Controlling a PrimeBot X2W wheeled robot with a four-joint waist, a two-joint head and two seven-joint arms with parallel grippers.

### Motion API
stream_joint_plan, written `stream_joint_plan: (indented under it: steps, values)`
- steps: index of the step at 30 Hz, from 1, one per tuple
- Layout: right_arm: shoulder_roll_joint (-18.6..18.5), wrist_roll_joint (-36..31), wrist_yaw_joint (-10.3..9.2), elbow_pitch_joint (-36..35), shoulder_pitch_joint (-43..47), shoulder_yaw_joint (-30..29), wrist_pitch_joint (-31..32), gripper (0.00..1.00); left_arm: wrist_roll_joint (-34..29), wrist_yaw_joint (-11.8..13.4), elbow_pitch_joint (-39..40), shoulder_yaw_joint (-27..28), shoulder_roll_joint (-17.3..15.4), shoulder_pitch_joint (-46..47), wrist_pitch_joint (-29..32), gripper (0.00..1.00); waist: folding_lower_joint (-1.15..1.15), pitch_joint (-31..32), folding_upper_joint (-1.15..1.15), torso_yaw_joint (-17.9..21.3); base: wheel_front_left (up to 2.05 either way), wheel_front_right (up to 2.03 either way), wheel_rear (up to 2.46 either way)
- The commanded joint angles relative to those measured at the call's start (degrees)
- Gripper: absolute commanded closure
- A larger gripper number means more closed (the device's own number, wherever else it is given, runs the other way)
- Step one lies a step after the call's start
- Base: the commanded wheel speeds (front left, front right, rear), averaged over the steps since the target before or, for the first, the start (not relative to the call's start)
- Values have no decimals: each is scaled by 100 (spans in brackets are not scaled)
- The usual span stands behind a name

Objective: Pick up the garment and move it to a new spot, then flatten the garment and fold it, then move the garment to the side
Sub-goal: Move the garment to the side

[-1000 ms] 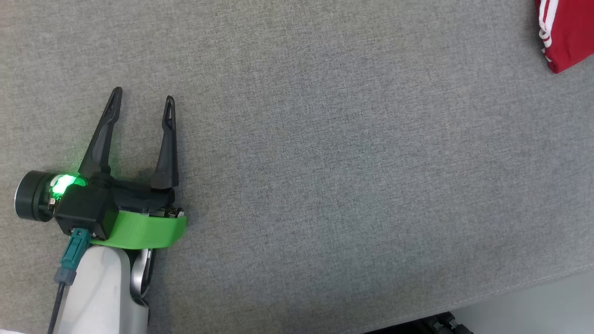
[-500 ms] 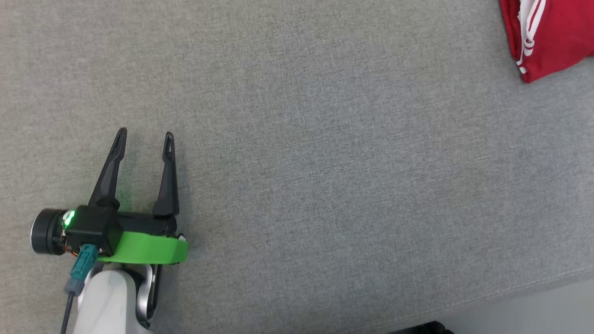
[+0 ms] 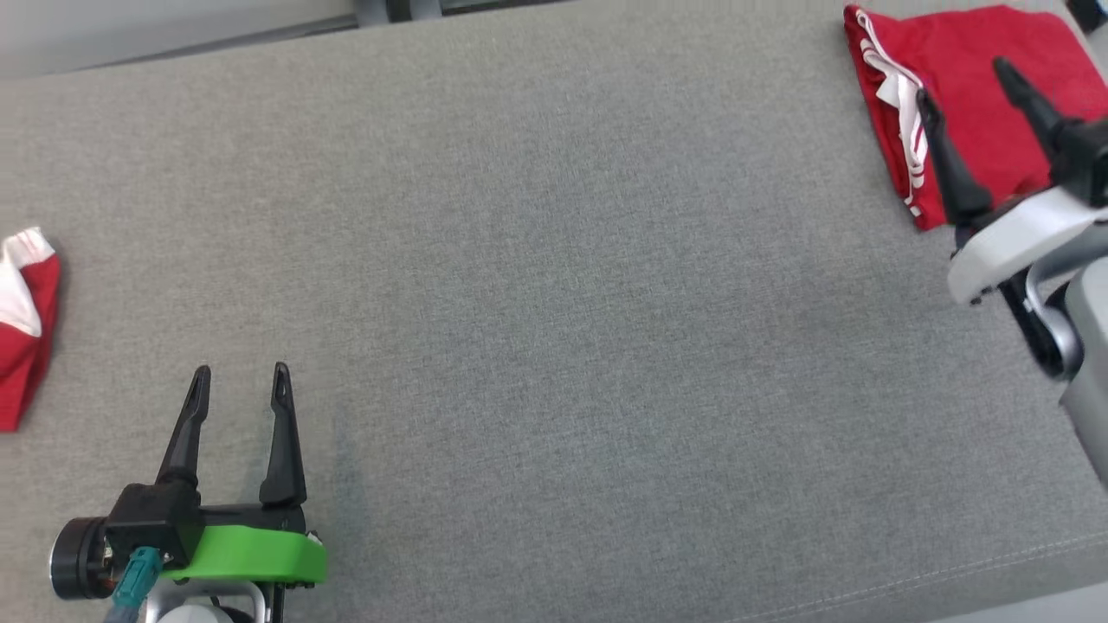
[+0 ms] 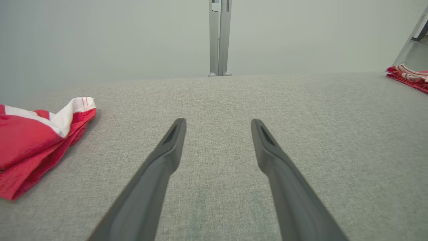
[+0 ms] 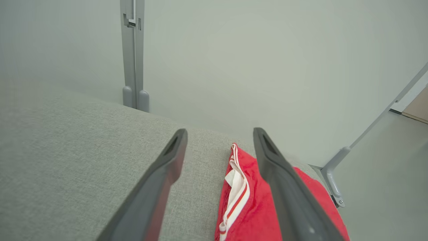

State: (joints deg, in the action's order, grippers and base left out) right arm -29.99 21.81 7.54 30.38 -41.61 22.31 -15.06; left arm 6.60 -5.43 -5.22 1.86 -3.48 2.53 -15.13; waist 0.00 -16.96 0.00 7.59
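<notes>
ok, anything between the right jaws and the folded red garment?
Nothing visible. The right gripper, jaws open, hangs right over the folded red cloth garment with white stripes, which lies on the grey fabric surface.

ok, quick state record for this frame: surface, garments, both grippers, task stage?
support: grey fabric surface
target: folded red garment, white stripes, lying at the far right corner
other: second red garment, red and white, bunched at the left edge
left: left gripper open, empty, over bare fabric at the near left
right: right gripper open, nothing held, fingers over the folded red garment; contact cannot be told
stage: garment folded and lying at the side; last step looks done
</notes>
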Motion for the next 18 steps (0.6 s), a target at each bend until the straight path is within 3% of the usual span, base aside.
stream_joint_plan:
  steps: [1, 18]
  values:
    - [86, -16, -11, -122, 308, -82, -14, 0, 43, 24, -18, 52, 1, -115, 1, 0, 0, 529, 0, -214, 0, 0, 0]
    - [1520, -161, -11, -1552, 3255, -1210, -15, 0, 211, 10, -273, 228, 52, -596, 1, 0, 0, 1331, 0, -452, 0, 0, 0]
